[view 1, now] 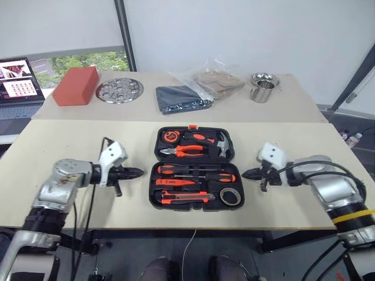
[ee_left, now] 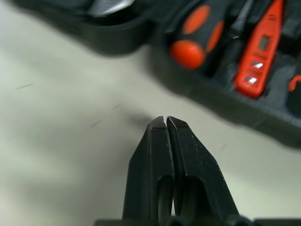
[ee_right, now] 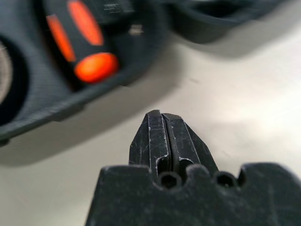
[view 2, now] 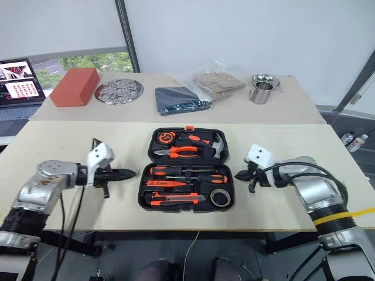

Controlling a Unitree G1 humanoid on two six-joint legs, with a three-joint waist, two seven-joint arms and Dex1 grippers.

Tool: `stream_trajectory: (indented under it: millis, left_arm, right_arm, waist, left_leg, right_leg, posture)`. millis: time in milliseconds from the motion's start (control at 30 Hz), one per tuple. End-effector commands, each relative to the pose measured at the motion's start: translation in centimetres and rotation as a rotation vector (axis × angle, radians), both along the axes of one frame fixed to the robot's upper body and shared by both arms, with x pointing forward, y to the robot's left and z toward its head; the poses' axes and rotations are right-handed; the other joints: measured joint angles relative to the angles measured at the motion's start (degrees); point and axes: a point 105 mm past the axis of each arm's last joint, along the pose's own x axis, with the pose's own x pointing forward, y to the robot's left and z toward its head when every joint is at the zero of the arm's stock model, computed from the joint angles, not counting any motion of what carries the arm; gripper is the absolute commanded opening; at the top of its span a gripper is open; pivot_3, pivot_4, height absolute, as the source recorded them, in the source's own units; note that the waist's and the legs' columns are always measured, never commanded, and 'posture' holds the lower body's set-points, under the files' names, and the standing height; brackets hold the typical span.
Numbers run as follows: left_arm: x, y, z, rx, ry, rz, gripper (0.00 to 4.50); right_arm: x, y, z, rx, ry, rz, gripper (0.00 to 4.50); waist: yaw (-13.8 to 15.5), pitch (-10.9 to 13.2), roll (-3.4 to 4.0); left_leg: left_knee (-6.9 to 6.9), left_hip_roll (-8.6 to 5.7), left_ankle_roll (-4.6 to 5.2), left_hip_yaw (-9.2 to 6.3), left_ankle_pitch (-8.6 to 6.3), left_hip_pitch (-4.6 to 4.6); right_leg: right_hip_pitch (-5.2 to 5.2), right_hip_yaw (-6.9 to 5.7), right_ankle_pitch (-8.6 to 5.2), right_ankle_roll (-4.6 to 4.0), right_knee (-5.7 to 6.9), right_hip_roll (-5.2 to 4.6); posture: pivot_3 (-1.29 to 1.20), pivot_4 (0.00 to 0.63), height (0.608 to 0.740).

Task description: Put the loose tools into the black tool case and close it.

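Black tool case (view 1: 194, 168) lies open at mid-tabletop (view 1: 70, 146), screwdrivers (view 1: 196, 173), utility knife (view 1: 184, 198) and tape roll (view 1: 232, 196) already slotted. Left gripper (view 1: 138, 172) and right gripper (view 1: 246, 174), both closed and empty, flank it; closing remains.

The black plastic hinged tool case (view 2: 186, 168) lies open on the pale wooden table (view 2: 70, 137); the black-fingered left gripper (view 2: 132, 172) and right gripper (view 2: 237, 175) flank it, both pinched together.
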Motion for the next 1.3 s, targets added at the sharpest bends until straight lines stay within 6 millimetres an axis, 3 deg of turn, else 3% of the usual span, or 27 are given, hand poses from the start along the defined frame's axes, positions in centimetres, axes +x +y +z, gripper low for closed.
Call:
stream_trajectory:
  millis: [33,267,433,600,633,733,833,900,1000,1100,1300]
  left_arm:
    - [-1.3,-1.4,1.2,-0.011,0.005,-0.113,0.02]
    - [-4.4,-1.2,0.3,0.018,0.109,-0.219,0.02]
    - [-5.2,-0.8,-0.3,0.025,0.136,-0.22,0.02]
    - [-4.4,0.6,-1.2,0.094,0.103,-0.152,0.02]
    - [-3.6,1.9,-1.4,0.118,0.095,-0.079,0.02]
    - [-2.2,5.1,-1.1,0.111,0.116,0.079,0.69]
    - [-0.1,6.0,1.6,-0.091,0.171,0.25,1.72]
    - [1.6,6.1,3.2,-0.226,0.214,0.35,2.41]
    - [3.3,5.9,4.0,-0.297,0.241,0.433,3.39]
    - [5.6,3.8,4.3,-0.382,0.322,0.488,4.44]
    - [7.6,0.3,3.9,-0.361,0.344,0.462,4.44]
  right_arm:
    - [-1.5,1.9,1.9,0.021,-0.027,0.156,0.0]
    - [-5.0,2.9,1.2,0.024,0.034,0.254,0.0]
    - [-5.8,2.6,0.4,0.026,0.044,0.222,0.0]
    - [-5.7,1.2,-0.1,-0.009,0.028,0.136,0.0]
    - [-5.5,0.0,0.2,-0.009,0.033,0.073,0.0]
    - [-5.3,-2.6,1.6,0.047,0.074,-0.074,0.77]
    - [-4.3,-3.4,4.2,0.245,0.115,-0.21,1.78]
    - [-3.4,-3.3,5.5,0.346,0.14,-0.267,2.47]
    - [-2.2,-2.7,6.5,0.422,0.17,-0.311,3.46]
    - [1.7,-1.6,6.4,0.477,0.183,-0.435,4.47]
    - [5.6,0.2,5.1,0.493,0.246,-0.56,4.47]
  waist:
    - [-0.28,0.0,0.0]
    - [-0.55,0.0,0.01]
    - [-0.53,0.0,0.0]
    - [-0.41,0.0,0.0]
    - [-0.37,0.0,0.0]
    - [-0.02,0.0,0.01]
    - [0.11,0.0,-0.02]
    - [0.1,0.07,-0.13]
    - [0.2,0.07,-0.19]
    - [0.16,0.02,-0.28]
    - [-0.17,0.0,-0.3]
  left_leg:
    - [-0.01,0.0,0.0,-0.01,0.0,0.0]
    - [-0.18,0.01,-0.01,-0.04,-0.01,0.04]
    - [-0.2,0.01,-0.02,-0.05,-0.01,0.11]
    - [-0.18,0.01,-0.03,-0.07,-0.02,0.14]
    - [-0.18,0.01,-0.04,-0.08,-0.02,0.14]
    - [-0.17,0.01,-0.03,-0.09,-0.02,0.15]
    - [-0.15,0.05,-0.04,-0.11,-0.01,0.15]
    - [-0.11,0.09,-0.12,-0.14,0.04,0.19]
    - [-0.09,0.08,-0.23,-0.22,0.17,0.21]
    - [-0.07,0.05,-0.15,-0.18,0.16,0.3]
    - [0.04,-0.01,-0.13,-0.07,0.22,-0.29]
  right_leg:
    - [-0.01,0.0,0.0,0.0,0.0,0.0]
    - [-0.05,-0.01,-0.07,0.04,0.01,-0.02]
    - [0.0,0.0,-0.1,0.03,-0.01,-0.04]
    - [0.0,0.04,-0.11,0.01,0.02,-0.11]
    - [0.0,0.04,-0.12,0.0,0.02,-0.11]
    - [0.0,0.04,-0.12,-0.02,0.06,-0.13]
    - [0.01,0.01,-0.05,-0.12,0.04,-0.13]
    - [0.02,0.0,-0.06,-0.03,0.06,-0.1]
    - [0.08,-0.02,0.02,0.08,0.07,-0.07]
    - [0.16,0.02,0.17,-0.17,0.19,-0.05]
    - [-0.3,-0.07,0.23,-0.24,0.4,0.12]
  posture:
    - [0.0,0.15,0.734]
    - [0.0,0.15,0.734]
    - [0.0,0.15,0.734]
    - [0.0,0.15,0.734]
    - [0.0,0.15,0.734]
    - [0.0,0.15,0.734]
    - [0.0,0.15,0.734]
    - [0.0,0.15,0.734]
    - [0.0,0.15,0.734]
    - [0.0,0.15,0.734]
    - [0.0,0.15,0.734]
